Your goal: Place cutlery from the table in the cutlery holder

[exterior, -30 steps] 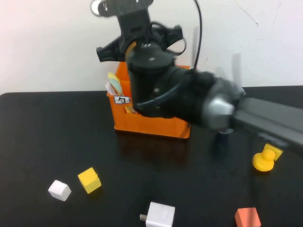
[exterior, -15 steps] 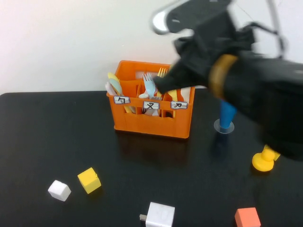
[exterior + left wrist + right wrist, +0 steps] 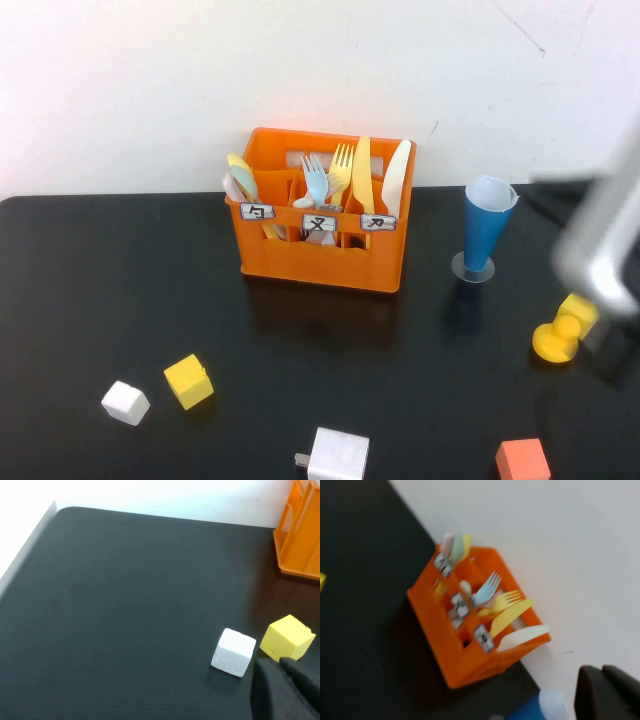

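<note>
Now the cutlery holder (image 3: 320, 262) holds the blue fork (image 3: 315, 182) upright.

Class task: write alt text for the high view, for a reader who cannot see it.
An orange cutlery holder stands on a black table, holding a light blue fork among other cutlery. The right arm blurs at the right edge; the left gripper is out of view.

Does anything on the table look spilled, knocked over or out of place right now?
Nothing stands out. The cutlery holder stands upright with the fork in it, the blue cone cup is upright, and the right gripper, shut, is off beside it.
</note>
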You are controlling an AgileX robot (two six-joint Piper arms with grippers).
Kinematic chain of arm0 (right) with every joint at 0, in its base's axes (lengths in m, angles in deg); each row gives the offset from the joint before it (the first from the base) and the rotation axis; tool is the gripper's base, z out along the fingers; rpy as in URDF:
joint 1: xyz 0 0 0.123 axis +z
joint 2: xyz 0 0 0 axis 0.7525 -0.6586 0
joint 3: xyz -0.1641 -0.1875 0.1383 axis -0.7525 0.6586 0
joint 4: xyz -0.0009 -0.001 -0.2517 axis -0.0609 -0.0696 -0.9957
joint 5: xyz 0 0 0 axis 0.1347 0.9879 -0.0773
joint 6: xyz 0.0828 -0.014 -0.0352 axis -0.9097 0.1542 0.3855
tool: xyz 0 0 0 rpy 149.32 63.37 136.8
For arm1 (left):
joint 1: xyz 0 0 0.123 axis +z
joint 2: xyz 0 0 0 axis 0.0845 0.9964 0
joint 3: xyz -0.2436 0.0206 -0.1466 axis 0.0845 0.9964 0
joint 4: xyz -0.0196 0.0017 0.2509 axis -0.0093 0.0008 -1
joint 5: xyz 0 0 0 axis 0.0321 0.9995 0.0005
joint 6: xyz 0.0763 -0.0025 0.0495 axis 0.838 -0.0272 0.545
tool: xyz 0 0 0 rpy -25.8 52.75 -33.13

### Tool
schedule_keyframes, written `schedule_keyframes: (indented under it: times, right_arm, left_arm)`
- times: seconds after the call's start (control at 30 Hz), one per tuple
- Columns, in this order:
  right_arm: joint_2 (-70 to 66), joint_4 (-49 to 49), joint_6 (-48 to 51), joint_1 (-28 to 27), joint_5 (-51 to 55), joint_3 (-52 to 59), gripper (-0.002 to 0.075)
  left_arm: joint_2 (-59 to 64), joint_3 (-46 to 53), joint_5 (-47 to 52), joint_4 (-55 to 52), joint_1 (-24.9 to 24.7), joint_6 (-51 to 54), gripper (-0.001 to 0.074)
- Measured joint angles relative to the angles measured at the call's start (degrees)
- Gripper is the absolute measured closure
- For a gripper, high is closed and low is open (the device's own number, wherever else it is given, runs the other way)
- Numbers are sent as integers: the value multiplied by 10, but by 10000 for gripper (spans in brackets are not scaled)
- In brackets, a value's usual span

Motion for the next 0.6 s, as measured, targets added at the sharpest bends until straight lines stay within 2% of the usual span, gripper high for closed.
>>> schedule_keyframes:
  times: [0.17,0.4,0.6]
  right_arm:
    - [74,119,173,0,-24,72,727]
    - [132,358,485,0,-161,172,727]
    - [137,417,543,0,-135,183,727]
  left_arm:
    - [0,0,0,0,0,0,738]
    - [0,0,0,0,0,0,738]
    - [0,0,0,0,0,0,738]
